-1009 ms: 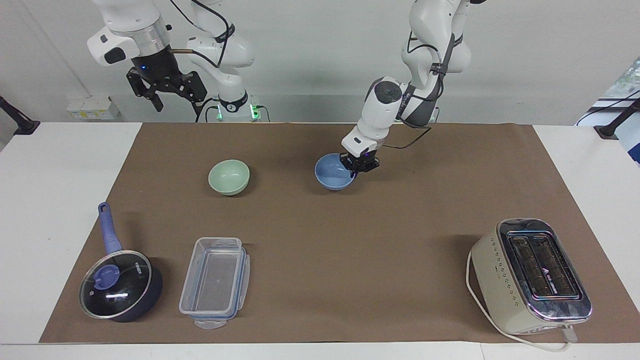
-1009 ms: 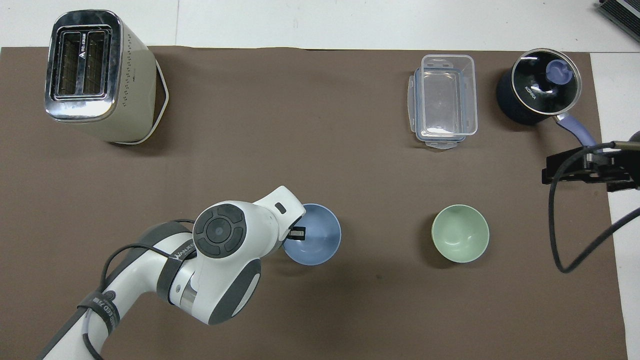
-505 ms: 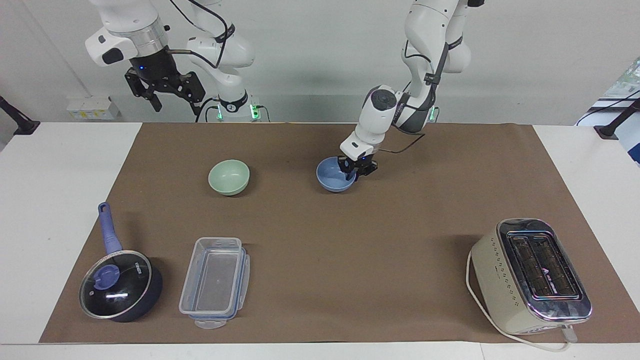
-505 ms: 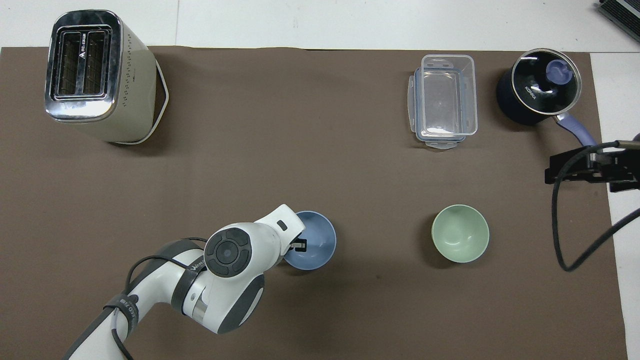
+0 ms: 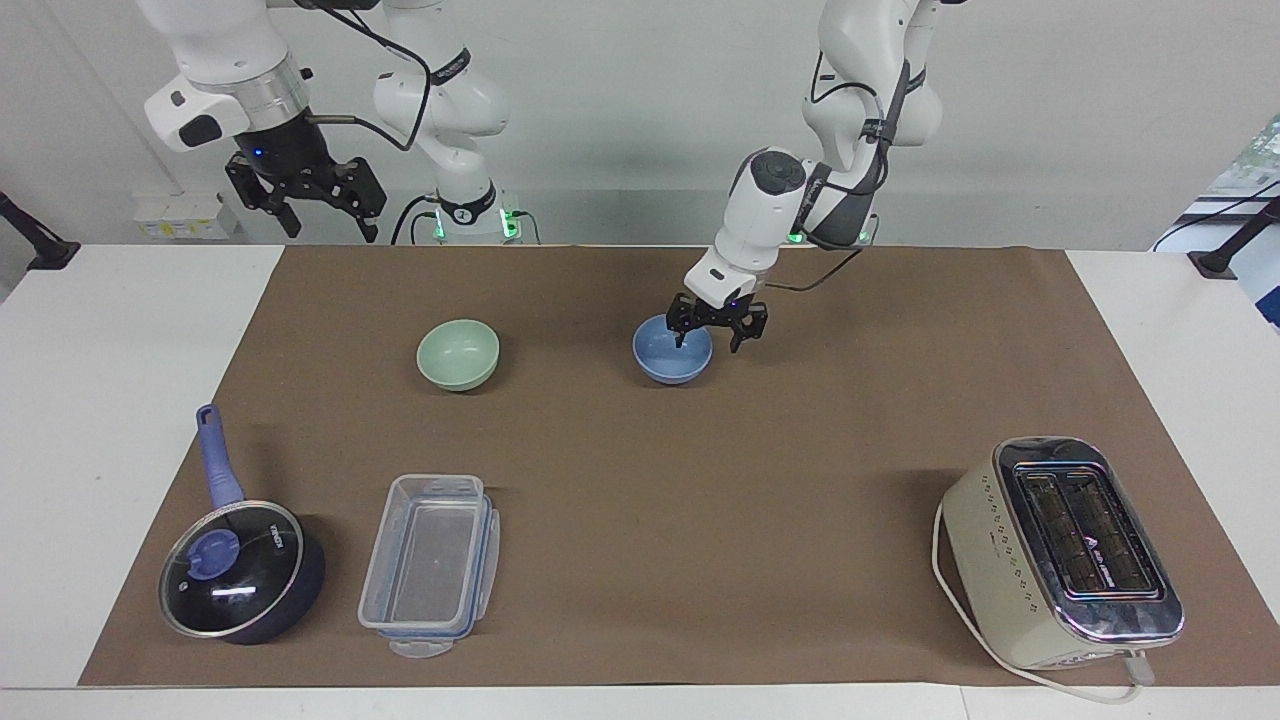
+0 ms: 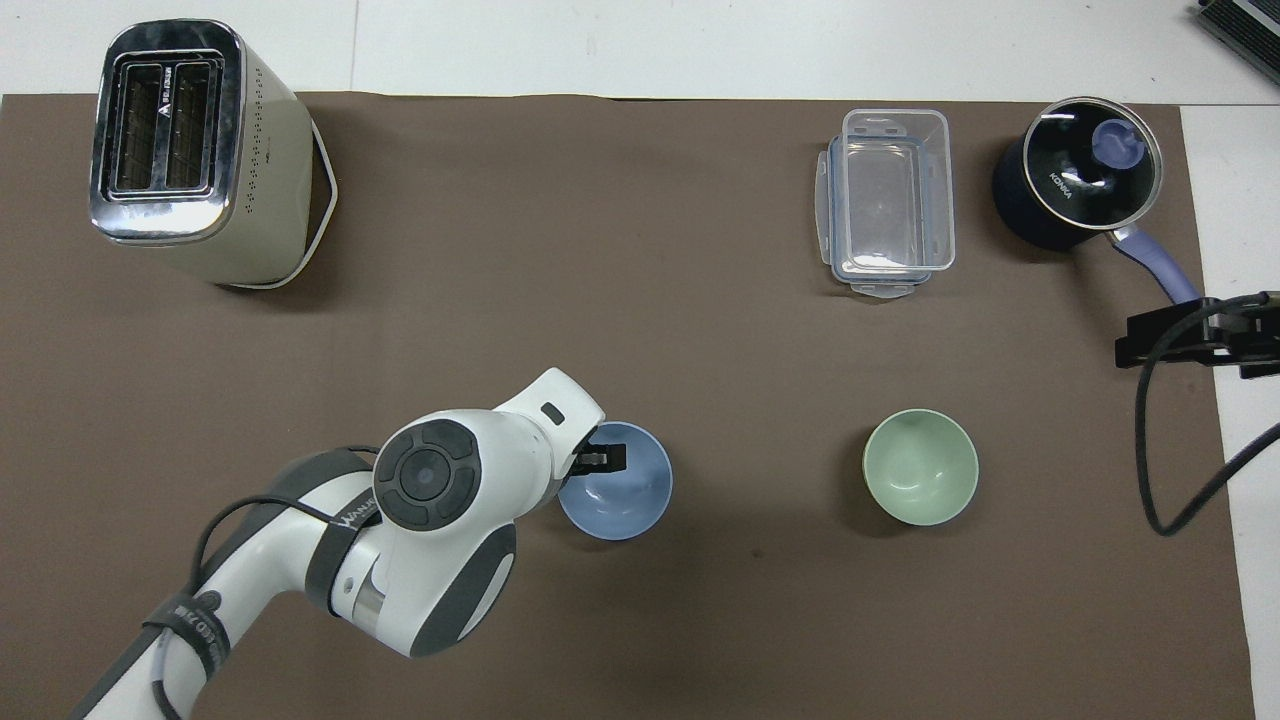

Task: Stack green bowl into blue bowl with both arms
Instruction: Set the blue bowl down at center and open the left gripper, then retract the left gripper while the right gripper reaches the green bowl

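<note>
In the facing view we see the left gripper (image 5: 709, 341) whole: its fingers (image 5: 680, 338) point down and stand spread, one over the blue bowl (image 5: 672, 352), the other outside the rim at the side toward the left arm's end of the counter (image 5: 1150, 330). We cannot tell whether either finger touches the rim; nothing is pinched. In the overhead view the white wrist hides most of this gripper (image 6: 598, 461), and only a black finger shows above the bowl's (image 6: 620, 490) inner wall.

The left arm comes down from its base, bends at the elbow and slopes forward and down to the bowl.

The right gripper (image 5: 322, 222) hangs high, over the mat's edge at the right arm's end, about midway between front and back, fingers spread and holding nothing; this arm moves slowly. The overhead view shows only a black bar of it (image 6: 1190, 335), beside the pot's handle.

The blue bowl sits upright on the brown mat (image 5: 800, 500) in the part nearer the robots. The green bowl (image 5: 458, 354) sits upright and apart from it, toward the right arm's end, in neither gripper; the overhead view shows its hollow (image 6: 920, 467).

Farther from the robots stand a lidded pot (image 5: 240, 575), a clear box (image 5: 432, 563) and, at the left arm's end, a toaster (image 5: 1065, 550).
</note>
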Controlling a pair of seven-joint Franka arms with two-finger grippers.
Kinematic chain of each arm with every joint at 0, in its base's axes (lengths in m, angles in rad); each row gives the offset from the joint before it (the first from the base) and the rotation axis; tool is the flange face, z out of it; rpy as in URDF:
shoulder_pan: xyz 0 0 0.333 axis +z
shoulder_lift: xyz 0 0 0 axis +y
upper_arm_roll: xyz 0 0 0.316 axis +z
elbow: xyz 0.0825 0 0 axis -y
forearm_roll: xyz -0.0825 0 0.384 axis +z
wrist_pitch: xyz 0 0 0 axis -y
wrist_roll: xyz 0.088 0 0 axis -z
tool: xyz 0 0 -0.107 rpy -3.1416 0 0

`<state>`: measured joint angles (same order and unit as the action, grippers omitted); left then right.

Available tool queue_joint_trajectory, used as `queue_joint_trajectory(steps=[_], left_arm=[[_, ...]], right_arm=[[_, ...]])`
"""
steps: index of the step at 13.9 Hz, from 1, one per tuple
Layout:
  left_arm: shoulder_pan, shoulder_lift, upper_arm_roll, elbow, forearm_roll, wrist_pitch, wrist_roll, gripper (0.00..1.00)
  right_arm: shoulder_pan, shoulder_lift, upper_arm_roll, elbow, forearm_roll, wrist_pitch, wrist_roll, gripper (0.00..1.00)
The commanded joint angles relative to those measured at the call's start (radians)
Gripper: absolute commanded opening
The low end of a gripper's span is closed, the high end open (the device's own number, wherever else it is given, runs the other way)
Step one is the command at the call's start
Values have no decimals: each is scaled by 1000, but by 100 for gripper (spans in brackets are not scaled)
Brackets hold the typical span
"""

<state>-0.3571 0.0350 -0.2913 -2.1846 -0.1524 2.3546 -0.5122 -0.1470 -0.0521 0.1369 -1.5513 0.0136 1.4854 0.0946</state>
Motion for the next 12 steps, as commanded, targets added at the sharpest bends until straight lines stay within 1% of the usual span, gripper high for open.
queue_joint_trajectory(steps=[1, 3, 5, 6, 8, 10, 12], left_arm=[[81, -18, 0, 112, -3, -167, 4, 100], [165, -17, 0, 207, 13, -279, 43, 100], [246, -4, 0, 307, 16, -389, 150, 100], [288, -3, 0, 336, 17, -418, 200, 100], [360, -6, 0, 376, 52, -445, 300, 100], [424, -4, 0, 437, 70, -510, 319, 100], [470, -4, 1, 488, 76, -573, 339, 100]], right_arm=[[-16, -41, 7, -94, 14, 81, -27, 100], [-10, -40, 7, -107, 16, 107, -27, 100], [-11, -38, 7, -154, 16, 160, -44, 100], [-14, -38, 7, -185, 16, 191, -67, 100], [-16, -37, 7, -251, 17, 252, -76, 100], [-14, -34, 9, -329, 17, 320, -79, 100], [-5, -32, 9, -436, 19, 419, -110, 100]])
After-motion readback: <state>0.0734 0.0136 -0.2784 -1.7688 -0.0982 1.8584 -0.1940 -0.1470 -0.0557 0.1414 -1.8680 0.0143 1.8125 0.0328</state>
